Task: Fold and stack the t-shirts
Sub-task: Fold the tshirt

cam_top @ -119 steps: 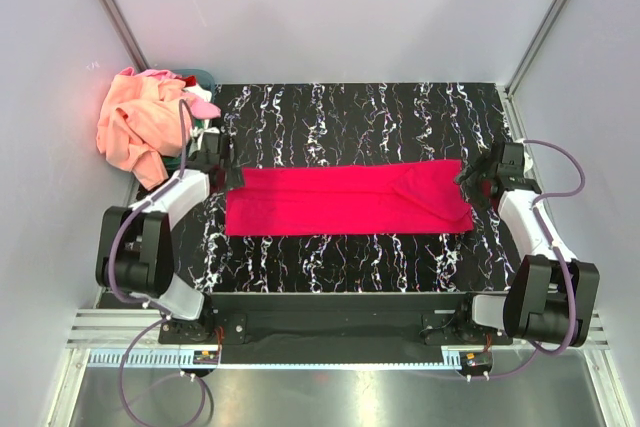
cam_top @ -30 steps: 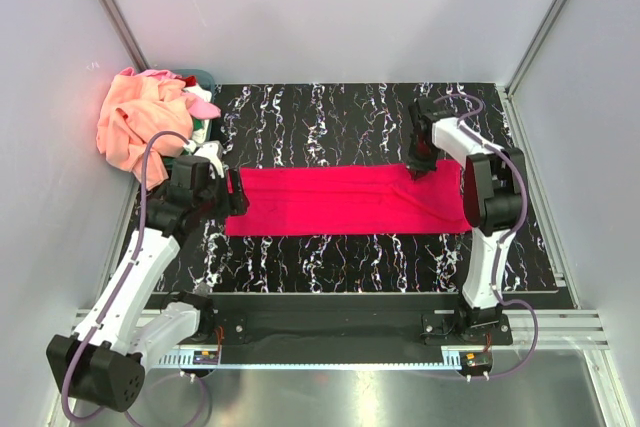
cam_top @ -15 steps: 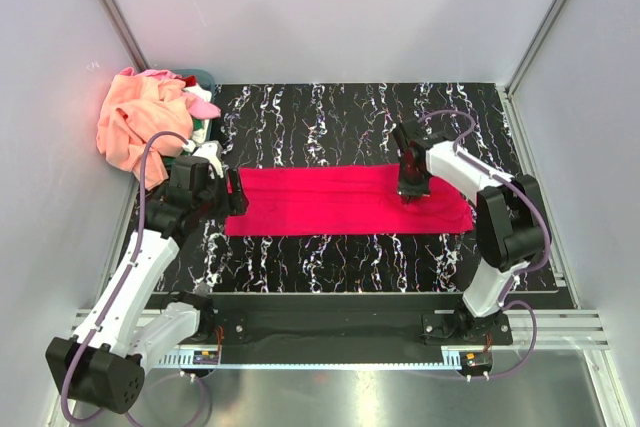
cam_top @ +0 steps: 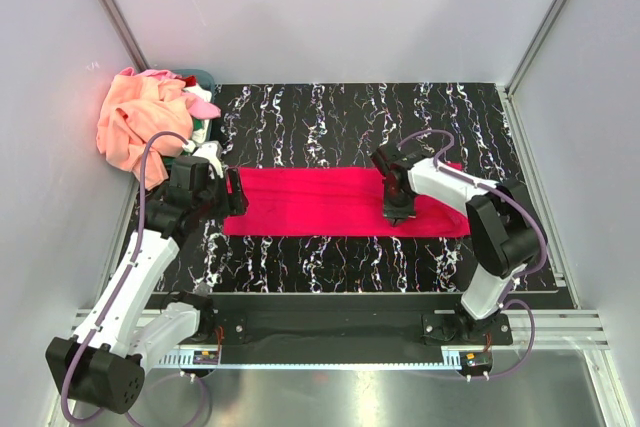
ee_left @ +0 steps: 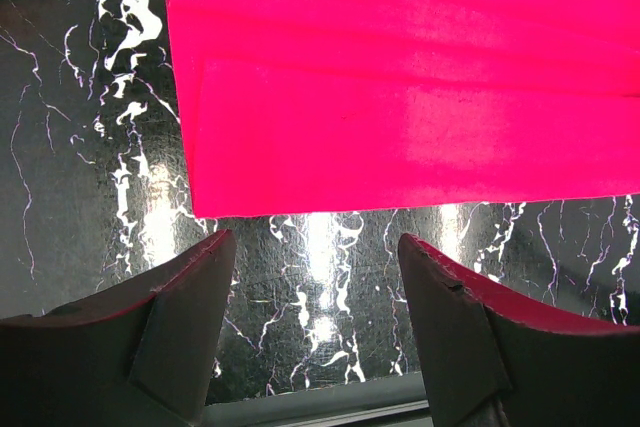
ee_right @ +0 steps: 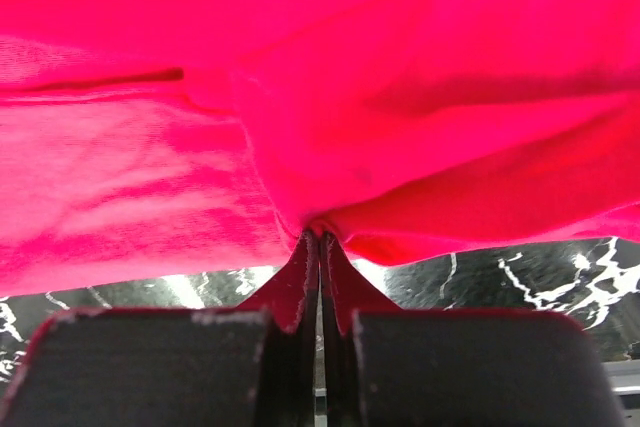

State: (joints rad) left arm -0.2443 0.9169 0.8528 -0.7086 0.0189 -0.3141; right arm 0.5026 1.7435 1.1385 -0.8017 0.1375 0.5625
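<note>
A crimson-red t-shirt (cam_top: 310, 202) lies folded into a long strip across the black marbled table (cam_top: 330, 117). My right gripper (cam_top: 392, 212) is shut on a bunched fold of it, which hangs lifted over the strip's right part. In the right wrist view the red t-shirt (ee_right: 330, 77) gathers into the closed tips of the right gripper (ee_right: 320, 234). My left gripper (cam_top: 237, 193) stands open just off the strip's left end, touching nothing. Its wrist view shows the red t-shirt (ee_left: 400, 77) ahead of the left gripper (ee_left: 315, 242), with bare table between the fingers.
A heap of peach-orange t-shirts (cam_top: 135, 127), with pink (cam_top: 203, 107) and white cloth, fills a teal basket (cam_top: 200, 77) at the table's far left corner. White walls close in the back and both sides. Black table shows in front of and behind the strip.
My right gripper has travelled left and toward the near edge, closing and leaving the shirt's right end in place. The left arm has moved and risen.
</note>
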